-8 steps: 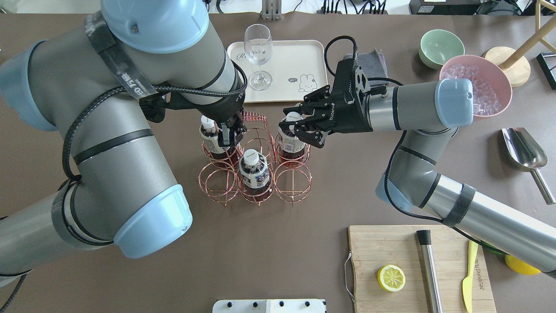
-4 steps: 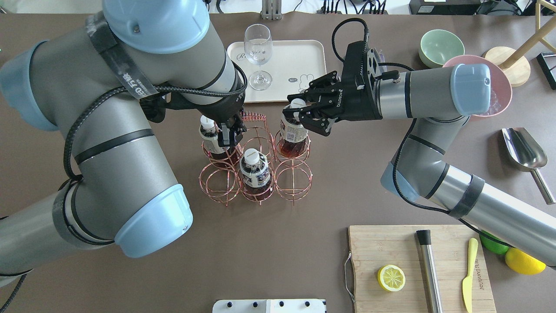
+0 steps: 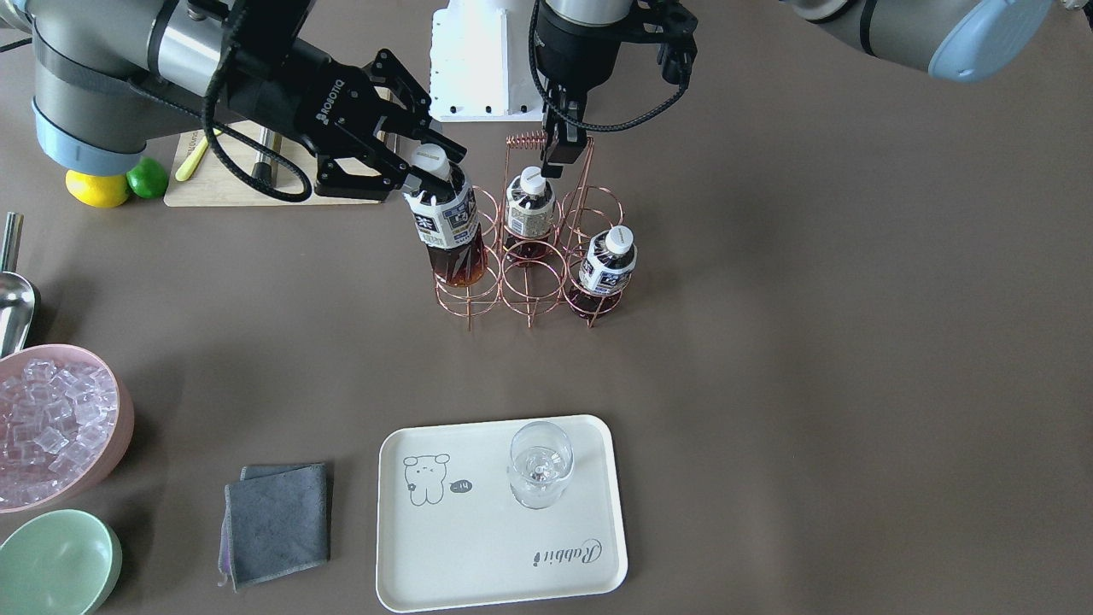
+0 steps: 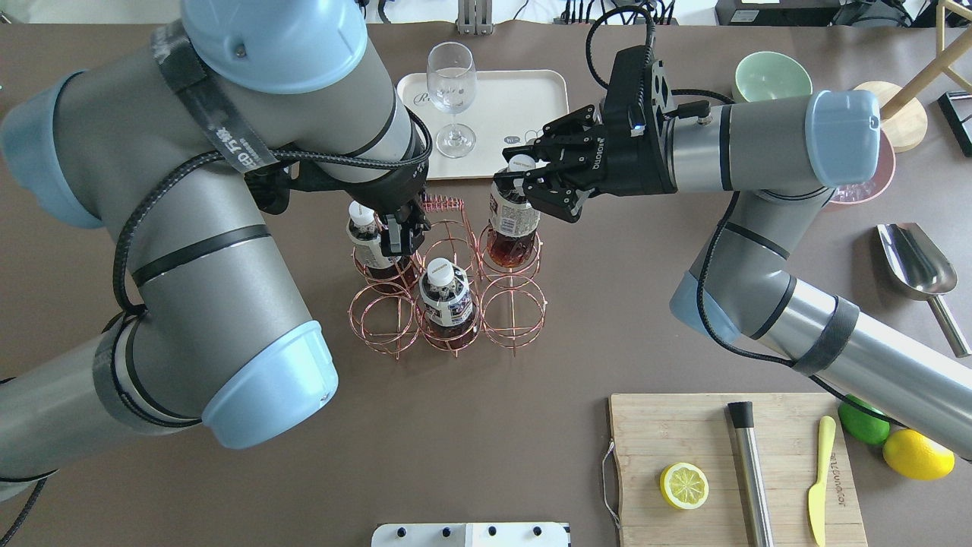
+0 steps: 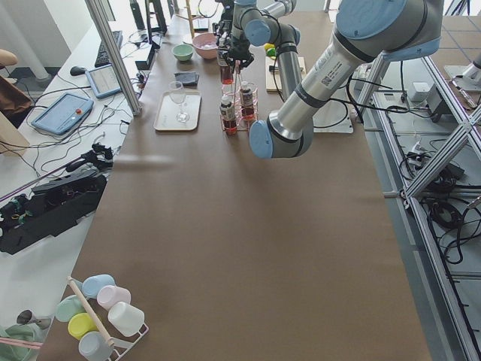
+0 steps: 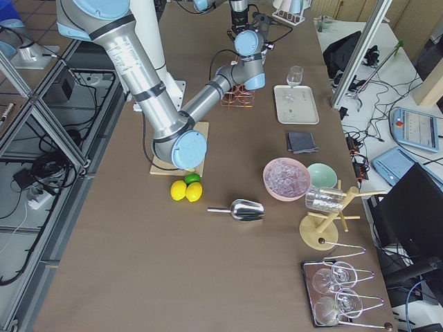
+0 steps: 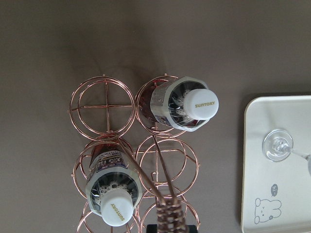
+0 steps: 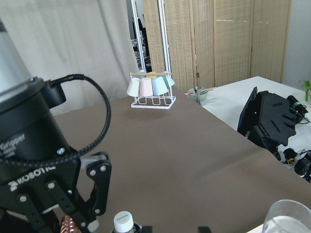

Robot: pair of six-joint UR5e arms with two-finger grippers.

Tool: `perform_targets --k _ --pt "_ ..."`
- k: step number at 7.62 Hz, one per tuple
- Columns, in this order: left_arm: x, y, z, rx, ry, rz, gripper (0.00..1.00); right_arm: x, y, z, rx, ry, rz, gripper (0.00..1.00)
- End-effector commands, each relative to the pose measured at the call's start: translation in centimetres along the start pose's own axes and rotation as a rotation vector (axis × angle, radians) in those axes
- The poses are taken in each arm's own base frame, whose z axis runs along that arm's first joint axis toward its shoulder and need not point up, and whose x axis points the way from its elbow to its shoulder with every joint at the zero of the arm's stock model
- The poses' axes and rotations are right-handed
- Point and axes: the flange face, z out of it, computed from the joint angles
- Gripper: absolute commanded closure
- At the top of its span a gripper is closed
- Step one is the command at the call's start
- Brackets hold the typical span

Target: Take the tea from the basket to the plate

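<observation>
My right gripper [image 4: 521, 179] is shut on the neck of one tea bottle [image 4: 513, 222], which hangs tilted with its base above the far right ring of the copper wire basket [image 4: 513, 313]. In the front view the gripper [image 3: 429, 173] and this bottle [image 3: 450, 232] show at the left. Two more tea bottles [image 4: 365, 237] [image 4: 446, 298] stand in the basket. My left gripper [image 4: 398, 232] is shut on the basket's coiled handle [image 7: 166, 217]. The cream plate [image 4: 531, 106] lies just beyond the basket and carries a stemmed glass [image 4: 452, 99].
A grey cloth [image 3: 277, 521], a pink bowl of ice [image 3: 51, 423] and a green bowl [image 4: 771, 80] lie near the plate on the right arm's side. A metal scoop [image 4: 915, 258] and a cutting board [image 4: 729, 463] with lemon, muddler and knife are at the right.
My right gripper has risen and moved toward the plate with the tea bottle, drawing it up out of its ring. The left gripper has stayed on the handle.
</observation>
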Motion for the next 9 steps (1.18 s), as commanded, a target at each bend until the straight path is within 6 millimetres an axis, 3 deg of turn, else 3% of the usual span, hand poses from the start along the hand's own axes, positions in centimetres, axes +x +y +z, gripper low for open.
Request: perform_targets --k 1,3,5,6,9 --pt "0.0 0.0 0.1 0.002 0.000 0.002 1.00 6.3 -3.3 -3.4 -0.013 0.135 0.009 1.00" --pt "0.4 0.6 0.1 0.003 0.001 0.005 1.00 13.3 -2.9 -3.4 -0.047 0.256 0.001 1.00" --pt "0.7 0.8 0.1 0.005 0.004 0.004 1.00 18.1 -0.8 -0.8 -0.027 0.349 0.002 1.00" --pt "0.8 0.7 0.2 0.008 0.004 0.002 1.00 19.0 1.0 1.0 -0.022 0.359 0.005 1.00" --pt "1.6 0.7 0.3 0.017 0.011 -0.005 1.00 17.2 6.9 6.7 0.013 0.383 0.017 1.00"
